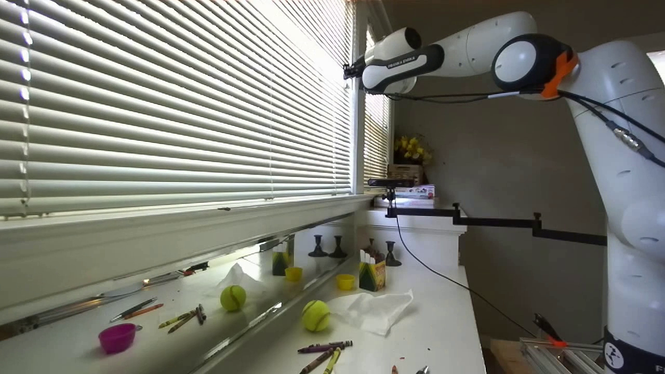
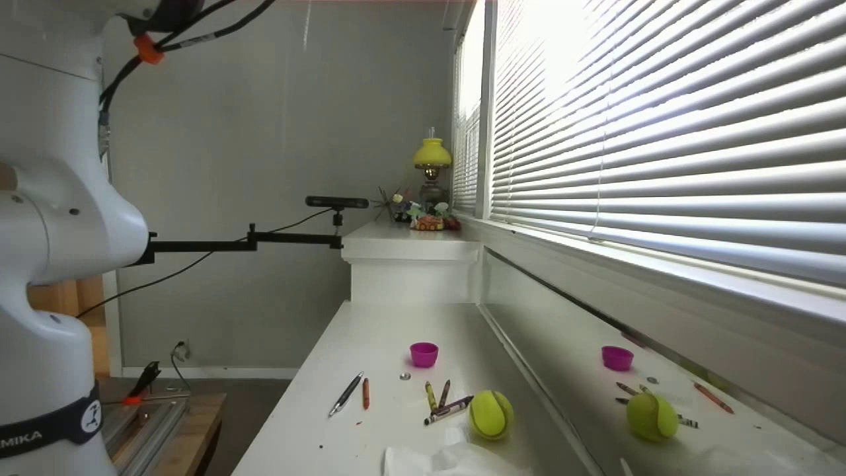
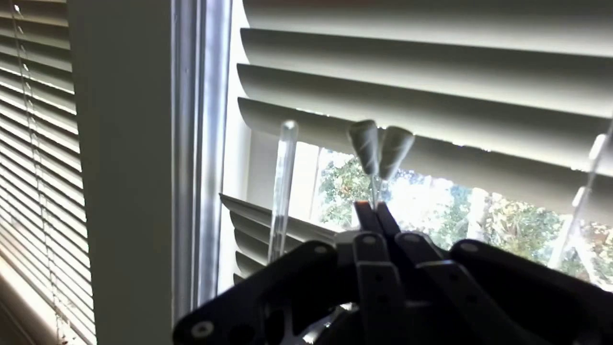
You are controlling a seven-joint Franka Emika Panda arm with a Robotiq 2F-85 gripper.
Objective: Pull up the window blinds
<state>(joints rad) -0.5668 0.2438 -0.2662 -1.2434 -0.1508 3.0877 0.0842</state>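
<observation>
The window blinds (image 1: 156, 114) are wide white-grey slats, seen in both exterior views (image 2: 700, 152) and the wrist view (image 3: 431, 96). A bright gap between slats shows trees outside. The wrist picture is upside down. My gripper (image 1: 347, 71) is high at the window's far end, near the frame. In the wrist view, my gripper's fingertips (image 3: 371, 205) are shut on the thin pull cords (image 3: 376, 189). Two grey tassels (image 3: 363, 143) dangle from the cords just past the fingertips. A clear wand (image 3: 282, 191) hangs beside the gripper. The gripper is out of view in an exterior view.
A window post (image 3: 129, 158) separates this window from a neighbouring blind. Below are the white sill (image 1: 197, 234) and a white counter (image 1: 436, 311) with a tennis ball (image 1: 316, 316), crayons, a crayon box (image 1: 372, 275) and cups. A camera on a black arm (image 1: 493, 222) stands near the far end.
</observation>
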